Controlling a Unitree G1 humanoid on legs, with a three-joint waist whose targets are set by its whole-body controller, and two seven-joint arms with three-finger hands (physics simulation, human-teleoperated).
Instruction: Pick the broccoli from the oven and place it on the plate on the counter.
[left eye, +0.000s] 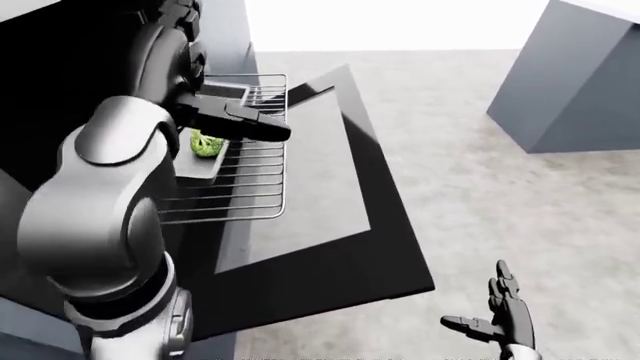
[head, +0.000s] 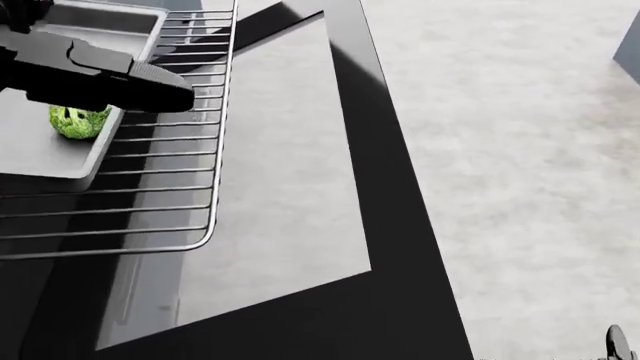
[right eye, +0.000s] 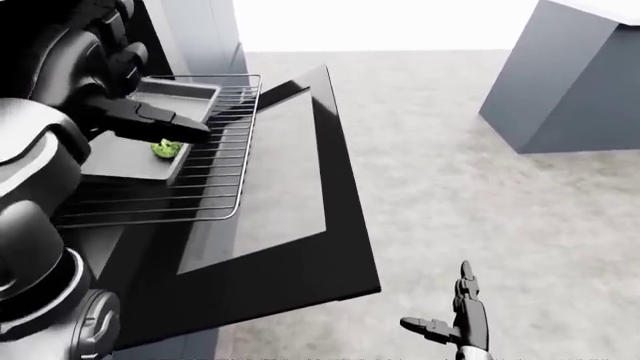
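Note:
The green broccoli (head: 78, 121) lies in a grey baking tray (head: 35, 154) on the pulled-out wire oven rack (head: 170, 187). My left hand (head: 120, 79) hovers just above the broccoli with its dark fingers stretched out to the right, open and not closed round it. In the left-eye view my left arm (left eye: 110, 195) fills the left side and hides part of the tray. My right hand (right eye: 450, 324) hangs low at the bottom right over the floor, fingers spread and empty. No plate shows in any view.
The oven door (head: 285, 165) lies open and flat below the rack, its black frame (head: 410, 247) reaching toward the bottom of the view. A grey cabinet block (left eye: 570, 82) stands at the top right. Pale grey floor (head: 520, 150) lies to the right of the door.

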